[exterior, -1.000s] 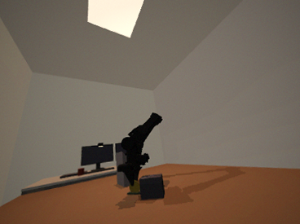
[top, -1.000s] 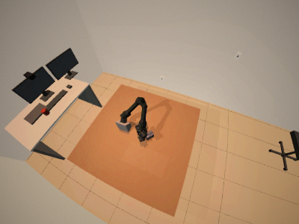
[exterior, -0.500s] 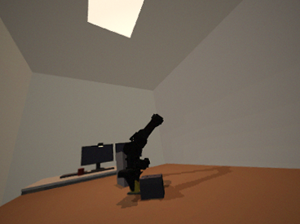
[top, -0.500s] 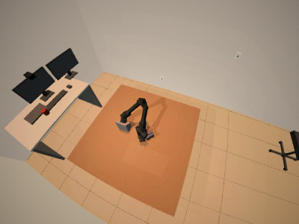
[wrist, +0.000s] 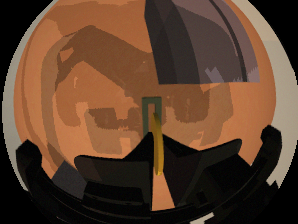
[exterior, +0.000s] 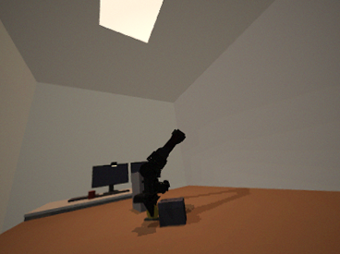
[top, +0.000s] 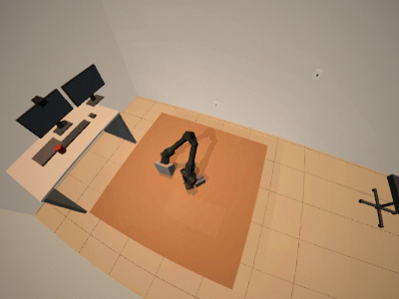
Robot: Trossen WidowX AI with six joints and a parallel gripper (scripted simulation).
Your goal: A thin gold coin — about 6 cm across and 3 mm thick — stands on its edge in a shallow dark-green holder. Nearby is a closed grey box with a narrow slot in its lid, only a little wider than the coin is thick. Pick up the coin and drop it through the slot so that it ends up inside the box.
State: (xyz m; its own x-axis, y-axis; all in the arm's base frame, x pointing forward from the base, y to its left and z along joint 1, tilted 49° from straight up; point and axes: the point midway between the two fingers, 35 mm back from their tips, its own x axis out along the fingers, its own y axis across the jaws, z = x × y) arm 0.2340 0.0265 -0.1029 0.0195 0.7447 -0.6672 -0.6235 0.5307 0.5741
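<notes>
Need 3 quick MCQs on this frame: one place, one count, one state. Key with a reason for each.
1. In the wrist view, where is the grey box relative to the coin?
A. Upper right
B. Lower left
C. Directly beneath it

2. How many monitors stand on the desk?
A. One
B. Two
C. Four

3. What state is the hand in?
A. Wide open, nothing near it
B. Shut on the box lid
C. Shut on the coin

Key:
1 A: the grey box fills the upper right, while the coin shows edge-on at centre.
2 B: the top view shows two dark monitors on the desk.
3 C: the hand has its fingers drawn in tight on either side of the thin gold edge.
</notes>
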